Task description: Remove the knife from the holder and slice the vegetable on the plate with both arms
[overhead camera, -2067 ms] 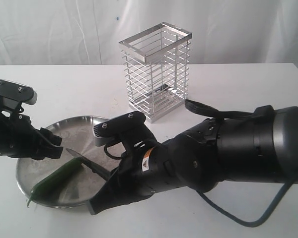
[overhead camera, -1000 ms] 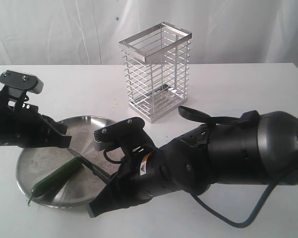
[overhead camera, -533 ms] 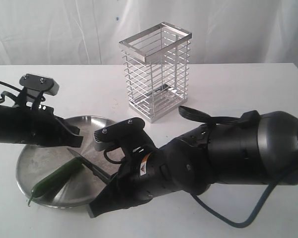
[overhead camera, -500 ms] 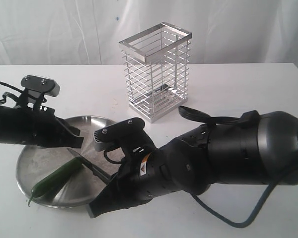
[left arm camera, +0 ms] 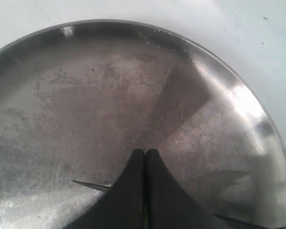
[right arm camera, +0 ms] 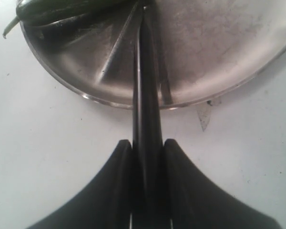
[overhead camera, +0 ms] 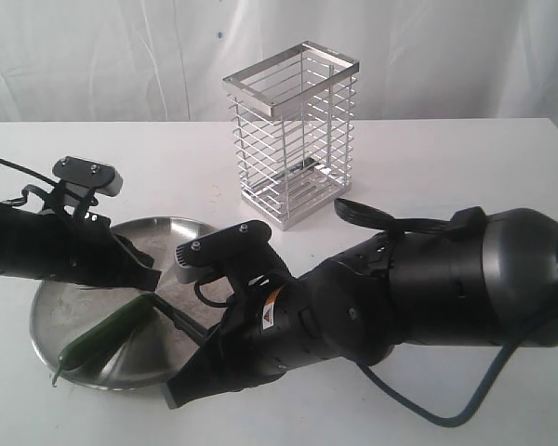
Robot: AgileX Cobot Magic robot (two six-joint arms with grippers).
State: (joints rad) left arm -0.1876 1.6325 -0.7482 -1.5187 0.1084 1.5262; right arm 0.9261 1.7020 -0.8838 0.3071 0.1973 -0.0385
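The dark-green vegetable point(overhead camera: 102, 339) lies across the near left part of the steel plate point(overhead camera: 60, 307). My right gripper point(overhead camera: 209, 339) is shut on the handle of the black knife point(overhead camera: 172, 316), whose blade reaches over the plate's rim to the vegetable's upper end. In the right wrist view the knife point(right arm camera: 145, 86) runs straight out from the gripper point(right arm camera: 148, 143) towards the vegetable point(right arm camera: 52, 9). My left gripper point(overhead camera: 149, 279) hovers low over the plate just behind that end. Its fingers point(left arm camera: 138, 162) are pressed together with nothing seen between them, and the knife tip point(left arm camera: 88, 185) shows beside them.
The wire holder point(overhead camera: 293, 130) stands upright behind the plate, near the table's middle. The bulky right arm point(overhead camera: 400, 297) with its cable covers the table right of the plate. A white curtain backs the table.
My left arm has moved right and lower over the plate, towards the knife tip and the vegetable's upper end. The right arm, knife and vegetable have stayed put over the last second.
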